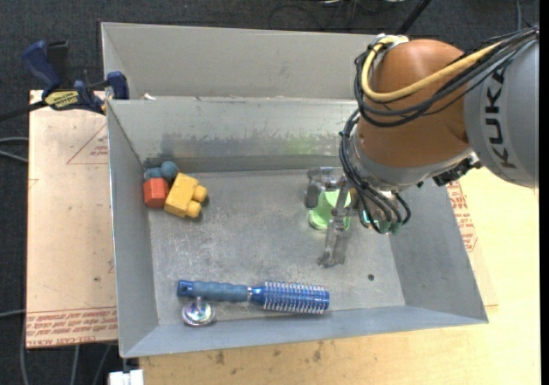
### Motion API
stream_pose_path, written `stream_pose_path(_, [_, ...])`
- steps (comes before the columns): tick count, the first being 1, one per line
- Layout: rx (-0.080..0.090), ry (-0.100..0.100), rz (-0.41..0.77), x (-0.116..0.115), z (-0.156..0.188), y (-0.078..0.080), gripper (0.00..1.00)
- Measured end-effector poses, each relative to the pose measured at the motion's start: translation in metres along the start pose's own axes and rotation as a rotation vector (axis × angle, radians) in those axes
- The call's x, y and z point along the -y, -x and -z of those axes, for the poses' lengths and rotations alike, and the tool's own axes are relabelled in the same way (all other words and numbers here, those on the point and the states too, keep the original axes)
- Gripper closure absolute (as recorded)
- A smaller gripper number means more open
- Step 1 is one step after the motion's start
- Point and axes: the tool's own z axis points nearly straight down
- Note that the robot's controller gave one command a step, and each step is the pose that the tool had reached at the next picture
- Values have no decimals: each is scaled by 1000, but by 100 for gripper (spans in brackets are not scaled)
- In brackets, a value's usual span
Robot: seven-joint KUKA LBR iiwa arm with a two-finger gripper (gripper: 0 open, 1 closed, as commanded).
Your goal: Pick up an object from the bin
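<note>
1. The gripper [331, 248] hangs low in the right half of the bin [240, 130], under the orange cover [412, 109]; I cannot tell whether it is spread or pressed together
2. A small green thing [319, 212] lies just beside it, on its left and partly hidden; whether they touch is unclear
3. A blue brush [257, 295] and a metal disc [198, 315] lie at the front
4. A yellow block [184, 196] and a red block [154, 193] sit touching at the left wall

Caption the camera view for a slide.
Claw at a green thing on the right of the bin; blue brush and yellow block lie apart.
</note>
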Motion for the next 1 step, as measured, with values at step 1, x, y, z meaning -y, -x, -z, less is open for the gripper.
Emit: stream_pose_path(1, [-1, 0, 113, 1, -103, -28, 0])
